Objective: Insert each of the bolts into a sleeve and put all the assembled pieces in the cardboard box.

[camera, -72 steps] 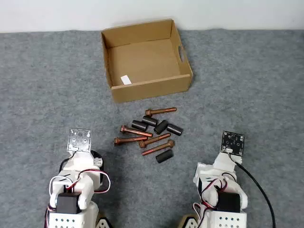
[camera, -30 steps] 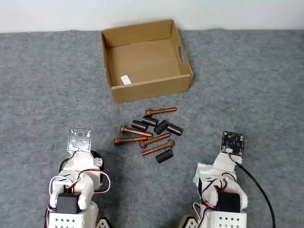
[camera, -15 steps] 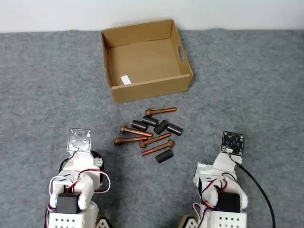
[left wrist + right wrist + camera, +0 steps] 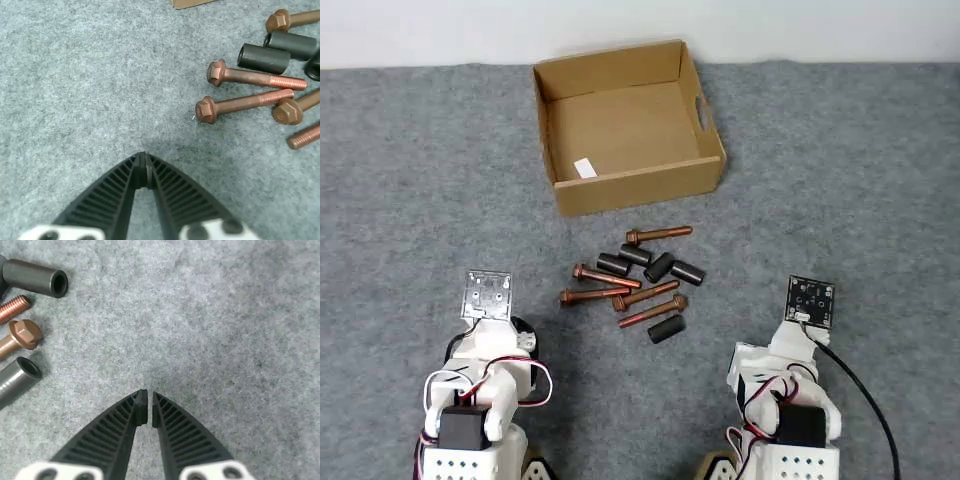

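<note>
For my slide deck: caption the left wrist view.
Left gripper shut over grey carpet, copper bolts and black sleeves lying loose beyond it.

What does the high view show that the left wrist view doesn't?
High view: the cardboard box, the left arm, the right arm, and all five bolts and five sleeves. Left wrist view: the left gripper, shut, above the mat. Shared: some of the bolts and sleeves, and the grey mat.

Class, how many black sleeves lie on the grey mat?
5. Leftmost sleeve, second sleeve, third sleeve and rightmost sleeve cluster among the bolts; a lone sleeve lies apart, below them. None seems hidden.
</note>
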`<state>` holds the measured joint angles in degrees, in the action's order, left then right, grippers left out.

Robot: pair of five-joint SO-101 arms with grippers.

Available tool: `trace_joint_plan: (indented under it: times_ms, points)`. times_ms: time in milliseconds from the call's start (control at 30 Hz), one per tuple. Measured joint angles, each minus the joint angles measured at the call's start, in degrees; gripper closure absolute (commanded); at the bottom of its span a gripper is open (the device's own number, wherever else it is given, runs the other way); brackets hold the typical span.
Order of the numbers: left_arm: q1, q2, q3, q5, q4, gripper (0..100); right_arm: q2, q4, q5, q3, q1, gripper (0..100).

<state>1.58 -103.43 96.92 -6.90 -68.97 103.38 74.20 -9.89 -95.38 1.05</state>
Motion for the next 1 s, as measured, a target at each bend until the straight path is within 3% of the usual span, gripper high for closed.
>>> trace_joint_plan:
  times_ms: [633,1000]
  points:
    - [0.0,0.0,0.0,0.0,0.0,99,0.0,0.0,0.0,0.0,-0.1,99.0]
    - [0.0,0.0,0.0,0.0,0.0,99,0.0,0.0,0.0,0.0,-4.0,99.0]
